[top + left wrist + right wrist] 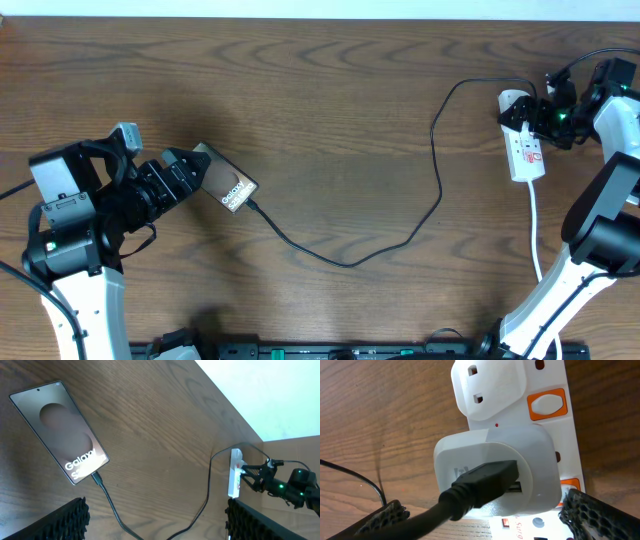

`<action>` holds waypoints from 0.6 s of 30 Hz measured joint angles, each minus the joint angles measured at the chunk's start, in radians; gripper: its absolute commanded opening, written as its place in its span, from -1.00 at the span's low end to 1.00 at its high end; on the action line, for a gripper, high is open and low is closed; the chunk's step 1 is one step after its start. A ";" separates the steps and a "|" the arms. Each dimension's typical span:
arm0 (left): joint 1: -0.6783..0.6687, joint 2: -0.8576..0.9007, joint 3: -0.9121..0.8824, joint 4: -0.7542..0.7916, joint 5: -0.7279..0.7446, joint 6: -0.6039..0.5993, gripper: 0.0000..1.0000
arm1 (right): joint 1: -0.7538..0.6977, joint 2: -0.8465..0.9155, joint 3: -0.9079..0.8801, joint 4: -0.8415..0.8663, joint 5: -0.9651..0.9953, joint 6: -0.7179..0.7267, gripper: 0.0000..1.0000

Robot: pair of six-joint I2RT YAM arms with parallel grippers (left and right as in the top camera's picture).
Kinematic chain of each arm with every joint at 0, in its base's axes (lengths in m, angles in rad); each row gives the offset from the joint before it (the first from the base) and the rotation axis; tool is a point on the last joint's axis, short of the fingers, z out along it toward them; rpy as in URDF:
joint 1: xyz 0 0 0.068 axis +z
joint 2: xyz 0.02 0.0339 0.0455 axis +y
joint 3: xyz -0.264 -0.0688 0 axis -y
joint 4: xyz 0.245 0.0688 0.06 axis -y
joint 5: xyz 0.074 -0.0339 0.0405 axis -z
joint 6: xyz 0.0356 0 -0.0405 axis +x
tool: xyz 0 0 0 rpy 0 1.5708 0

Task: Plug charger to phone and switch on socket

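The phone lies flat at the left, dark bronze with white "Galaxy" lettering; the left wrist view shows it at upper left. The charger's black cable has its tip in the phone's lower end and runs right to the white adapter, which sits in the socket strip. My left gripper is open and empty just left of the phone. My right gripper is open over the strip, its fingers either side of the adapter.
An orange-red switch sits on the strip beside an empty socket cover. The strip's white cord runs toward the front edge past my right arm's base. The table's far edge meets a pale wall.
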 measured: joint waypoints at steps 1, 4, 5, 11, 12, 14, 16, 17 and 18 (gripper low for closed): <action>0.000 0.000 0.000 0.000 0.000 0.000 0.72 | 0.001 0.000 0.000 0.000 0.000 0.000 0.99; 0.000 0.000 0.000 0.000 0.000 0.000 0.71 | 0.005 0.000 0.000 0.002 0.002 0.003 0.99; 0.000 0.000 0.000 0.000 0.000 0.000 0.72 | 0.006 0.000 0.002 0.005 0.001 0.006 0.99; 0.000 0.000 0.000 -0.002 0.000 0.000 0.72 | 0.029 0.000 0.011 0.018 0.020 0.014 0.99; 0.000 0.000 0.000 -0.002 0.000 0.000 0.72 | 0.031 0.002 0.011 0.019 0.023 0.018 0.99; 0.000 0.000 0.000 -0.003 0.000 0.000 0.72 | 0.032 0.008 0.016 0.026 0.024 0.021 0.99; 0.000 0.000 0.000 -0.003 0.000 0.000 0.72 | 0.032 0.018 0.026 0.026 0.023 0.024 0.98; 0.000 0.000 0.000 -0.003 0.000 0.000 0.72 | 0.032 0.019 0.027 0.024 0.024 0.026 0.99; 0.000 0.000 0.000 -0.003 0.000 0.000 0.72 | 0.032 0.020 0.028 0.024 0.023 0.027 0.99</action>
